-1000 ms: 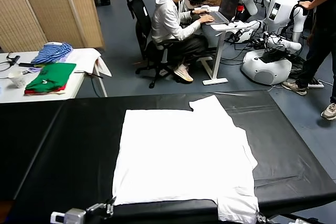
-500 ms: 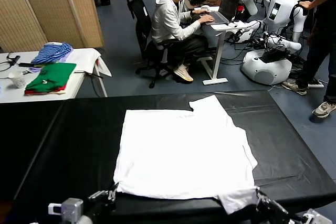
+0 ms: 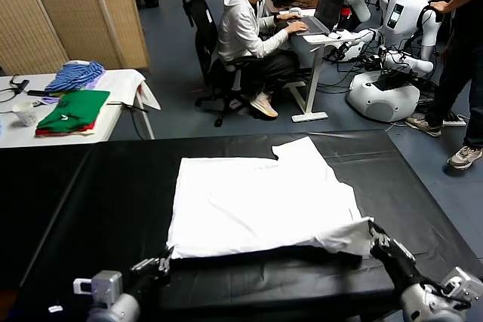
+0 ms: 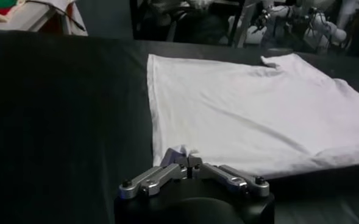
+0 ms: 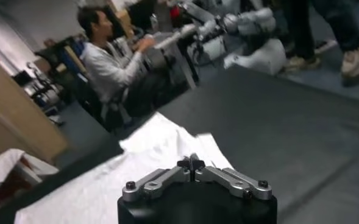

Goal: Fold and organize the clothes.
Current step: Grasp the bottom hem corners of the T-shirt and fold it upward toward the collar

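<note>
Both grippers, left gripper [image 3: 164,256] and right gripper [image 3: 371,231], clamped on plain white cotton T-shirt [image 3: 260,203] hem, now lifted off black tabletop [image 3: 90,209]; fold begun.

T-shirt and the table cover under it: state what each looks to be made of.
T-shirt: soft woven or knit fabric, likely cotton, matte white; it drapes and lifts in limp folds where the left hand and right hand pinch its near corners.

Table cover: smooth black sheet, probably vinyl or faux leather; it shows a faint sheen and shallow creases.
</note>
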